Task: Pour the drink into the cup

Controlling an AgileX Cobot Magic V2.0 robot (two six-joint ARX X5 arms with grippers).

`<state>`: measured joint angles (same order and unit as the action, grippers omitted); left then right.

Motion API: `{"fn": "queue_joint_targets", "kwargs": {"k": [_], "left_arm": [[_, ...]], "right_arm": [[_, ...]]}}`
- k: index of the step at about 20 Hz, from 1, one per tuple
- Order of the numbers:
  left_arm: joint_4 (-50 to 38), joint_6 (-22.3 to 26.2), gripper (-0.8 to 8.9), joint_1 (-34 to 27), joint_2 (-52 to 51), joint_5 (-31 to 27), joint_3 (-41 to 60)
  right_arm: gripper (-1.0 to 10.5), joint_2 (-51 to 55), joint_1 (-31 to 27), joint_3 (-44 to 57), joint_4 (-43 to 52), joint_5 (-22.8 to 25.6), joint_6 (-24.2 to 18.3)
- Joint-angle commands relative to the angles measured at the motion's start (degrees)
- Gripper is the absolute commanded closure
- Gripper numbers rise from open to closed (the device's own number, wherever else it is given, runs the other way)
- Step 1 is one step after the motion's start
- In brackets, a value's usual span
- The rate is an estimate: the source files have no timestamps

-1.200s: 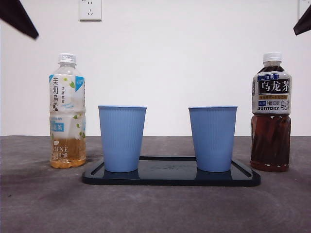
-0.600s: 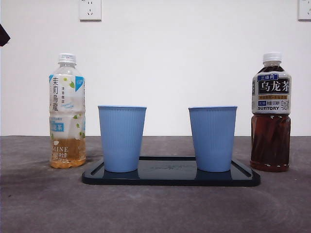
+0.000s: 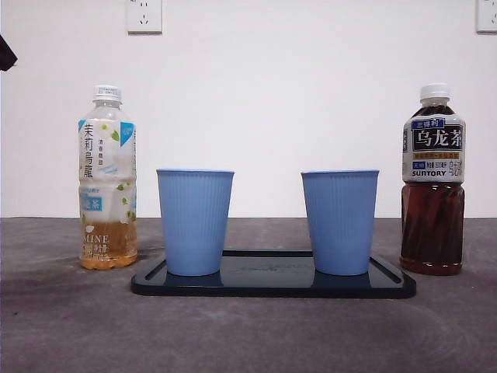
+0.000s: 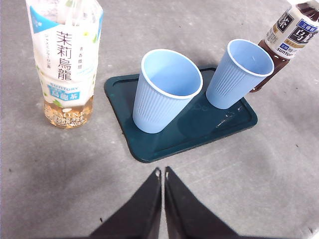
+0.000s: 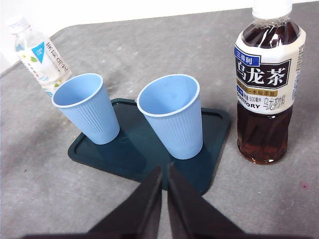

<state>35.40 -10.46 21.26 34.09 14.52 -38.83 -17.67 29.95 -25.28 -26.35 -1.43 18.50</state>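
Observation:
Two blue ribbed cups stand upright on a dark tray: a left cup and a right cup. Both look empty in the wrist views. A jasmine tea bottle with a little pale amber drink stands left of the tray, capped. A dark oolong tea bottle, capped and well filled, stands right of it. My left gripper is shut, held above the table in front of the left cup. My right gripper is shut, held above the table, clear of the tray.
Grey table top runs around the tray. A white wall with sockets is behind. A black arm tip shows at the front view's upper left edge.
Both black arm tips at the front view's top corners have drawn back: the right one is out of view, the left shows only a small tip. Bottles and cups have not moved.

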Motion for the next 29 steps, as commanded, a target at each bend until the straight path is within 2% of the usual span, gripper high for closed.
{"fn": "queue_joint_targets", "kwargs": {"k": [1, 2, 4, 6, 8, 11, 15, 21, 29], "left_arm": [[-0.7, -0.3, 8.06, 0.3, 0.2, 0.1, -0.8], [-0.6, 0.3, 8.06, 0.3, 0.0, 0.1, -0.8], [-1.3, 10.5, 8.06, -0.9, -2.2, -0.4, -0.7], [-6.8, 17.2, 8.06, -4.3, -5.2, -1.9, 0.2], [-14.5, 20.7, 8.06, -9.3, -9.1, -4.0, 3.1], [-23.0, 21.6, 8.06, -16.7, -15.2, -10.7, 9.4], [-24.7, 21.5, 8.06, -21.9, -22.3, -18.1, 18.3], [-24.5, 21.4, 8.06, -23.5, -29.9, -19.3, 29.6], [-21.0, 21.4, 8.06, -23.5, -33.8, -19.3, 35.8]], "right_arm": [[9.3, -0.2, 0.3, -0.7, 0.7, 0.0, 0.6], [9.3, -0.2, 0.3, -0.7, 0.7, 0.0, 0.6], [9.3, -0.2, 0.3, -0.7, 0.7, 0.0, 0.6], [9.3, -0.2, 0.3, -0.7, 0.7, 0.0, 0.6], [9.3, -0.2, 0.3, -0.7, 0.7, 0.0, 0.6], [9.3, -0.2, 0.3, -0.7, 0.7, 0.0, 0.6], [9.3, -0.2, 0.3, -0.7, 0.7, 0.0, 0.6], [9.3, -0.2, 0.3, -0.7, 0.7, 0.0, 0.6], [9.3, -0.2, 0.3, -0.7, 0.7, 0.0, 0.6]]}}
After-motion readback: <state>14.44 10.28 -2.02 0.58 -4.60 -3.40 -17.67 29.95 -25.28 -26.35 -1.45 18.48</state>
